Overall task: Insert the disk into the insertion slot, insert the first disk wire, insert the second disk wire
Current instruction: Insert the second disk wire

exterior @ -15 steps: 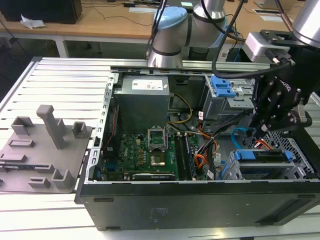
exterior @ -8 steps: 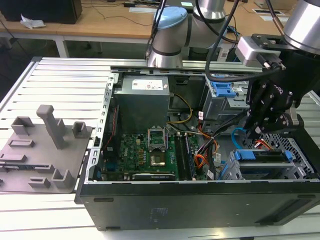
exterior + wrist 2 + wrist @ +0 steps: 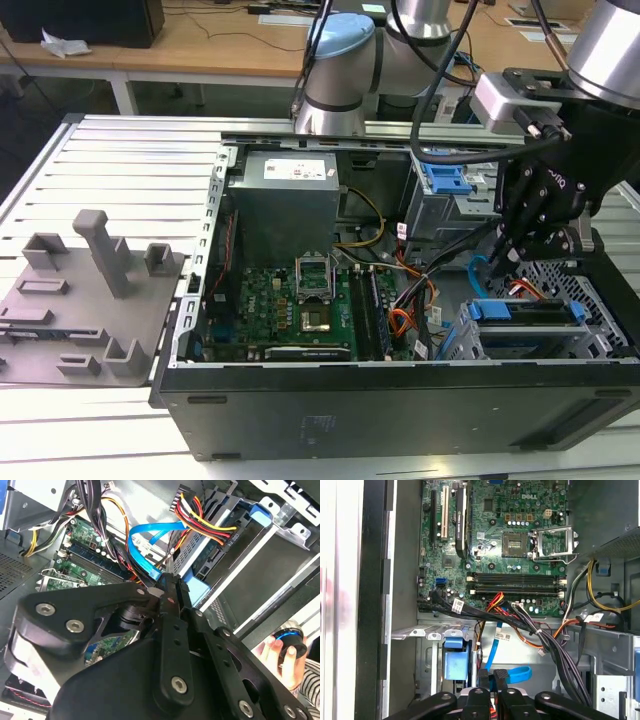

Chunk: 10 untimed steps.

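Observation:
The disk (image 3: 530, 312), in its blue carrier, lies inside the insertion slot (image 3: 580, 280), the low perforated silver cage at the exterior view's right. In the second wrist view the orange-red-black first disk wire (image 3: 207, 522) ends in a dark plug against the disk's (image 3: 207, 555) rear edge. The light-blue second disk wire (image 3: 145, 547) loops up from the board area, and its end sits between the black fingers of my gripper (image 3: 167, 582). In the first wrist view the wire (image 3: 512, 674) curls just beyond the gripper (image 3: 490, 680). My gripper (image 3: 500, 262) hangs just behind the disk.
The open case holds a motherboard (image 3: 290, 295), a power supply (image 3: 285, 200) and a taller bay with a blue latch (image 3: 445, 185). Black cable bundles (image 3: 520, 625) cross near the cage. A grey fixture plate (image 3: 85, 300) lies outside the case. A hand (image 3: 280, 652) holds a round device.

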Motion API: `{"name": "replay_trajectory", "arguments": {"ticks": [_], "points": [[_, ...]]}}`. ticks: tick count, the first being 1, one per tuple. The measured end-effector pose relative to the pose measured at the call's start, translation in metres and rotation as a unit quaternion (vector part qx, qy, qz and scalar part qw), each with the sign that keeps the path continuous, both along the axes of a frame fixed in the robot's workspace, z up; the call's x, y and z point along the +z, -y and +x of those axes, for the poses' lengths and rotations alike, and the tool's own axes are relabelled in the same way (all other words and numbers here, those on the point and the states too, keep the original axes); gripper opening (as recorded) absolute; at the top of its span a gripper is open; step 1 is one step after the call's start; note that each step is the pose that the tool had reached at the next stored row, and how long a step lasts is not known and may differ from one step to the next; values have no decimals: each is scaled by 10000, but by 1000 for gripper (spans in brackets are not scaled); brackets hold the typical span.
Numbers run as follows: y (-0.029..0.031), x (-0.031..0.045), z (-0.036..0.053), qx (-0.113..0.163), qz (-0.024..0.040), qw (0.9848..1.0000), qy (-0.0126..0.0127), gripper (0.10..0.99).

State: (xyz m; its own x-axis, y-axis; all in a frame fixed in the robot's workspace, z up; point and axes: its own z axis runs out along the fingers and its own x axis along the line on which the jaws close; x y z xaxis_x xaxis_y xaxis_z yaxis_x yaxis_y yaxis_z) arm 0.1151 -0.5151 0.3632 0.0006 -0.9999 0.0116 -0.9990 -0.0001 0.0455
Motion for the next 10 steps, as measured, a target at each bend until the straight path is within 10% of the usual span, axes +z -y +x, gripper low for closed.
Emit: {"name": "replay_trajectory", "arguments": {"ticks": [10], "points": [[0, -1, 109, 5, 0, 10000, -8, 157]]}}
